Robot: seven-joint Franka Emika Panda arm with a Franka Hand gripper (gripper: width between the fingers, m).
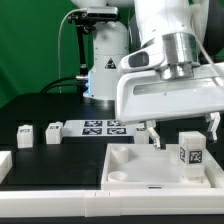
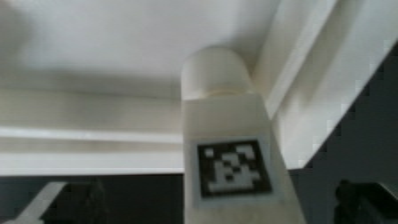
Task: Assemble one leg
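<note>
A leg (image 1: pixel 190 151), a small white block with a black-and-white tag, stands upright on the large white table piece (image 1: pixel 140 178) at the exterior view's right. An empty round socket (image 1: pixel 120 166) shows near the piece's left corner. My gripper (image 1: pixel 181 132) hangs just above the leg, open, with a finger on each side and a gap to both. In the wrist view the leg (image 2: pixel 228 130) runs away from the camera between the dark fingers (image 2: pixel 71 200). Its rounded far end meets the table piece (image 2: pixel 107 110). I cannot tell whether it sits in a socket.
Two more legs (image 1: pixel 25 135) (image 1: pixel 53 131) stand on the black table at the exterior view's left, with another white part (image 1: pixel 5 165) at the left edge. The marker board (image 1: pixel 100 126) lies behind the table piece. The arm's base (image 1: pixel 105 70) stands at the back.
</note>
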